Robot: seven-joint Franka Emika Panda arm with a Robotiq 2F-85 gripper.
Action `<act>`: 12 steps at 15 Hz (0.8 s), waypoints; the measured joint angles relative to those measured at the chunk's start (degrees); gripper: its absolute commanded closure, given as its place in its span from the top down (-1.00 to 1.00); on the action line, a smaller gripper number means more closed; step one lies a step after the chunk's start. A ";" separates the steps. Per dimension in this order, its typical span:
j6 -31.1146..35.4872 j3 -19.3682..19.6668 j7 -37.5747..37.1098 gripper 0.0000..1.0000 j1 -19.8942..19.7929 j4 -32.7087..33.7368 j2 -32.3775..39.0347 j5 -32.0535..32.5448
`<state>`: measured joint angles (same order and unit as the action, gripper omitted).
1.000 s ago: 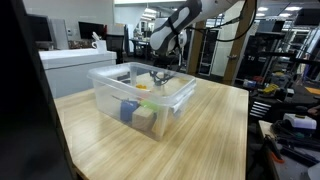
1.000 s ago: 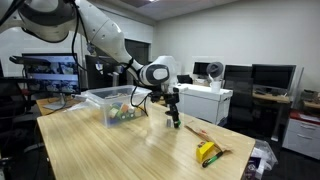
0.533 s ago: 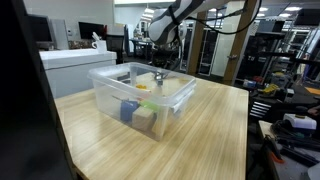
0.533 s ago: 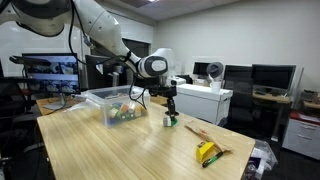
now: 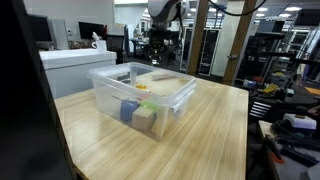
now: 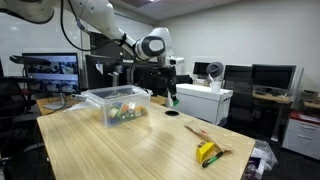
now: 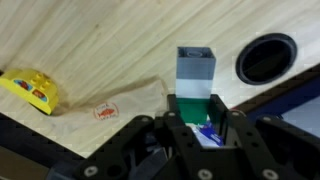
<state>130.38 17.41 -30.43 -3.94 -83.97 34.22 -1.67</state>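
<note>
Here, claw (image 7: 199, 120) gripping block stack (image 7: 195, 72), green base half hidden

Robotics lab or office — desk monitors (image 6: 268, 77), cluttered equipment racks (image 5: 264, 52), long wooden worktable (image 5: 205, 135), robot arm (image 6: 98, 18)

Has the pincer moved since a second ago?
Yes. The pincer, shut on the block stack, has risen off the table and is now about level with the clear bin's rim in that exterior view.
</note>
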 measured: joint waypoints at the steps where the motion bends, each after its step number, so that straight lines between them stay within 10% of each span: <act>1: 0.03 -0.59 0.89 -0.80 0.55 0.01 -2.80 0.61; 10: -0.26 -13.36 11.36 -0.80 5.80 -18.06 -23.38 1.12; 11: -0.30 -14.40 12.93 0.20 5.86 -21.82 -24.52 1.12; 12: -0.43 -15.06 14.74 0.23 5.84 -25.58 -25.29 1.09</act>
<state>129.95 2.36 -15.69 1.90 -109.55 8.93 -0.58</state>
